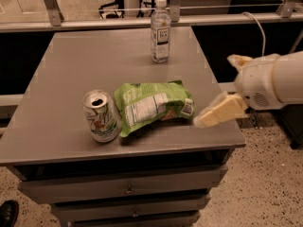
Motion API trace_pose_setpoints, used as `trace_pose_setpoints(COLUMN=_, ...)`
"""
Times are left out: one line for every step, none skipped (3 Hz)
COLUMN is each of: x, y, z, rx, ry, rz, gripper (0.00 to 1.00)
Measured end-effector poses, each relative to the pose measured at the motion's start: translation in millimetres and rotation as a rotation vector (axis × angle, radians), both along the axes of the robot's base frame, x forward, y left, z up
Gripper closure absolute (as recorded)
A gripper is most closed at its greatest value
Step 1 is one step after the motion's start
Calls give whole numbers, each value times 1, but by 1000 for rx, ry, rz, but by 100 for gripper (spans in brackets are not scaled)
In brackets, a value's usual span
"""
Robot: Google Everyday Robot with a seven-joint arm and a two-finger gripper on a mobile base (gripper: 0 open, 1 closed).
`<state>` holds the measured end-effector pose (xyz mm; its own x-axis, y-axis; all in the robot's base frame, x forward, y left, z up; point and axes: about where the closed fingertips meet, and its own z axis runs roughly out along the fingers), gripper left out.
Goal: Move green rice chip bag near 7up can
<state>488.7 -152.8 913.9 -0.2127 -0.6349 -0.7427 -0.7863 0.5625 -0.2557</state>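
The pincer (215,90) hangs over the tabletop's (94,60) near corner, its two cream fingers (220,112) spread wide and holding nothing; the lower fingertip sits well above the surface. Just beyond that fingertip, on the side away from the arm, the green rice chip bag (154,107) lies flat with its white label panel facing up, apart from the pincer. Past the bag, farther from the pincer, the 7up can (100,116) stands upright right beside the bag's edge. A clear water bottle (160,30) stands well behind the pincer, by the far edge
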Motion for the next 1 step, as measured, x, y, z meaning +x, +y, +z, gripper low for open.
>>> trace_pose_setpoints(x=-7, y=-16, z=4, rx=1, ry=-8, rz=-34, gripper=0)
